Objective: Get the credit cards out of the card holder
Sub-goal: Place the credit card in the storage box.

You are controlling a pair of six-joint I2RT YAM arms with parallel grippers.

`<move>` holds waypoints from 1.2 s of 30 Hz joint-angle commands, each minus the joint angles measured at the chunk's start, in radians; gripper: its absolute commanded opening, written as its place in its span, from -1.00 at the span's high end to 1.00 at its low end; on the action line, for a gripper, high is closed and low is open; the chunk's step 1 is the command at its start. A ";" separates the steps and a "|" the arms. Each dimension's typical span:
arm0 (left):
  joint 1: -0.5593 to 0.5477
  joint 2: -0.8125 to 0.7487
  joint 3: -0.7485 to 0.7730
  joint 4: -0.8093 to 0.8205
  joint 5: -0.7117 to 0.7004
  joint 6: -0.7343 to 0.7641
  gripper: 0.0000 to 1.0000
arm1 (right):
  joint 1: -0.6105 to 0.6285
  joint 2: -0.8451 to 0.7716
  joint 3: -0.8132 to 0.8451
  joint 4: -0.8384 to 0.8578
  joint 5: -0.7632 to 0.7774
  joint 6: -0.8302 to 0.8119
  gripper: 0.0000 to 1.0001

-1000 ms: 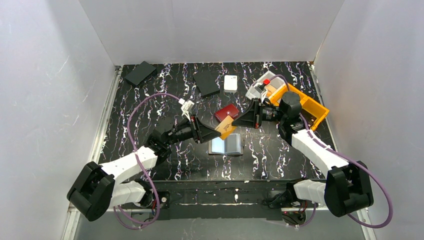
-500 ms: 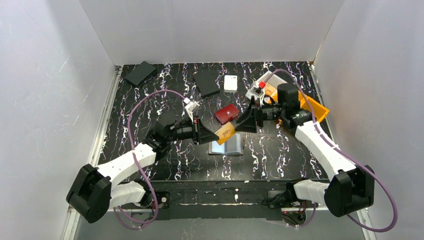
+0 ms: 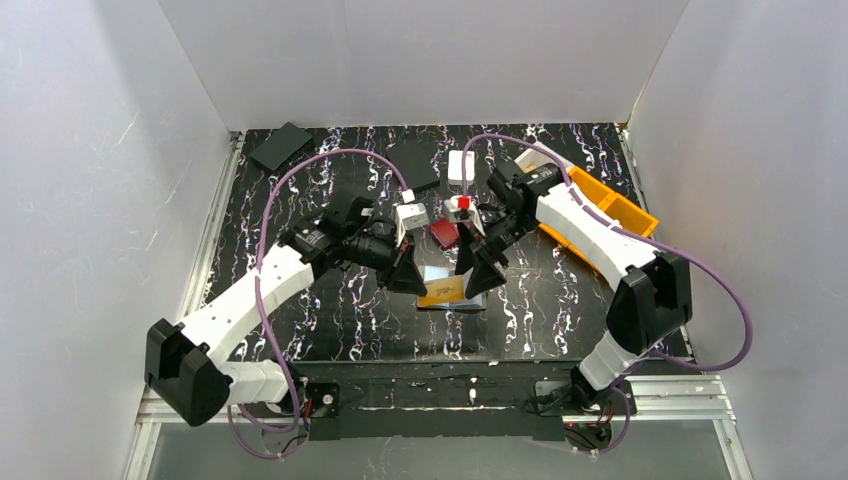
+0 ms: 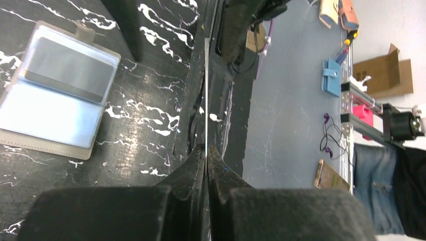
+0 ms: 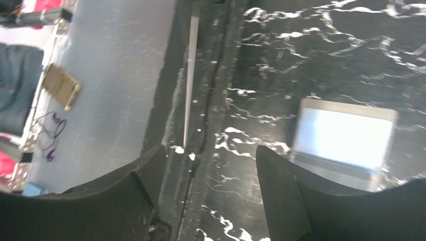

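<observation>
Overhead, the left end effector [image 3: 405, 275] is clamped on one edge of the orange card [image 3: 443, 291], which hangs flat over the open holder [image 3: 474, 300] at the middle of the table [image 3: 560, 320] and hides most of it. The right end effector [image 3: 478, 275] stands just beside the card with its jaws parted and nothing in them; whether a finger touches the card cannot be told from here. A red case [image 3: 443, 233] behind them is partly covered. From the left wrist, the card shows only as a thin edge-on line pinched between the closed fingers [image 4: 193, 160], and the holder [image 4: 45, 145] lies open on the table to the left, cut off at the frame edge, an empty pale sleeve in its nearer half. From the right wrist, the picture is blurred: the wide-apart fingers [image 5: 145, 175] grip nothing, and the holder [image 5: 341, 163] is a pale smear.
</observation>
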 commanded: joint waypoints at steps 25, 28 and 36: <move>0.005 0.053 0.123 -0.190 -0.181 0.100 0.13 | 0.110 -0.058 -0.046 0.118 0.018 0.212 0.97; 0.097 -0.081 0.042 -0.079 -0.261 0.012 -0.64 | 0.002 -0.085 -0.067 0.160 0.049 0.251 0.97; 0.249 -0.445 -0.272 0.100 -0.501 -0.095 -0.97 | -0.464 -0.094 -0.048 0.501 0.297 0.393 0.97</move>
